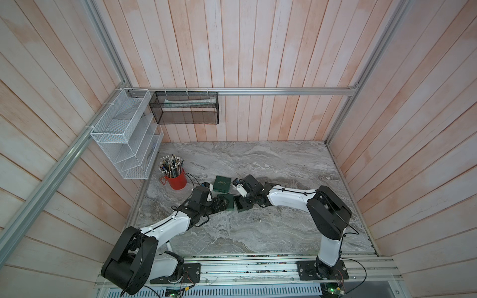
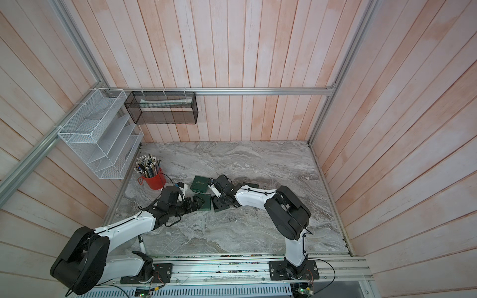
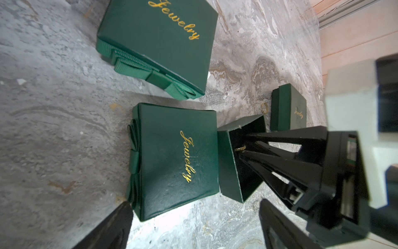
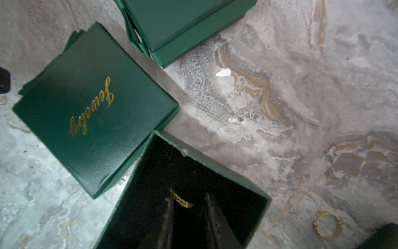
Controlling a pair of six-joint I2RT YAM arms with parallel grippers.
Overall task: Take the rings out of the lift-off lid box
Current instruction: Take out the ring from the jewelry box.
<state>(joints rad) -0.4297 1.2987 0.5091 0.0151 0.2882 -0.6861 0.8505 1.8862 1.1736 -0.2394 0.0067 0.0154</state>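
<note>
Since one ring [image 4: 328, 225] lies on the tabletop [image 4: 301, 107] at lower right, we hold our right end effector [image 4: 188, 195] inside the open box [image 4: 206, 160], narrowly parted astride the remaining ring [image 4: 181, 201] to pinch it.

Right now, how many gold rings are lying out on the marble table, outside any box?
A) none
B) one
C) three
B: one gold ring lies on the bare marble table near the small open green box; a second ring sits inside that box.
</note>
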